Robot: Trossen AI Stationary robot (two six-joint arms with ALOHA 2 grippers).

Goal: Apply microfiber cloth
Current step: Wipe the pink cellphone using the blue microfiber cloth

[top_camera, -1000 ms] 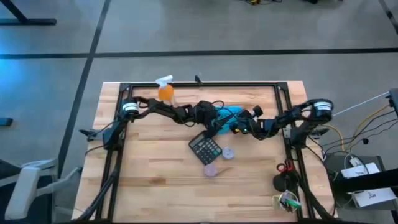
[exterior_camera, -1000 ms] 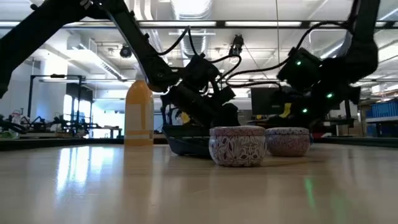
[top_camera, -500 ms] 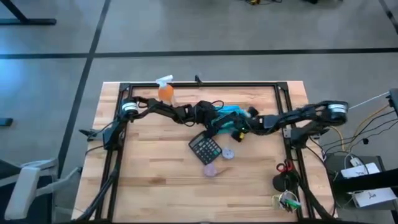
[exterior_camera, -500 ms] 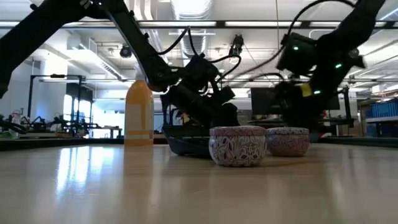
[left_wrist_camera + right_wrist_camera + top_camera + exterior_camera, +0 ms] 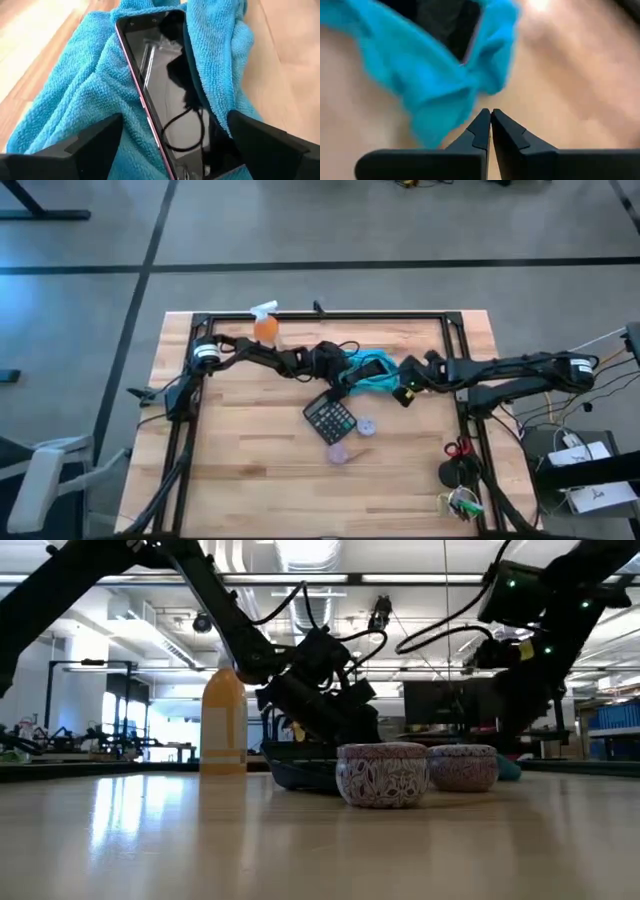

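The teal microfiber cloth lies bunched on the table, wrapped around a black-screened phone that rests on it with its screen up. The cloth also shows in the high view and, blurred, in the right wrist view. My left gripper is open over the cloth, one finger on each side of the phone's near end. My right gripper is shut with nothing in it, just off the cloth's right edge and above the bare wood. My left gripper comes slanting down from the table's left. Its fingers stand wide apart on either side of the phone, low over the cloth. I cannot tell whether they touch the cloth or the phone.
An orange spray bottle stands at the far left. A black calculator and two small patterned tins sit nearer than the cloth. Red-handled scissors lie by the right edge.
My right gripper has risen and drawn back toward the table's right edge, its arm stretching out that way. The cloth's right part now lies further right, and a teal corner shows beside the right-hand tin in the low view. My left arm has kept still.
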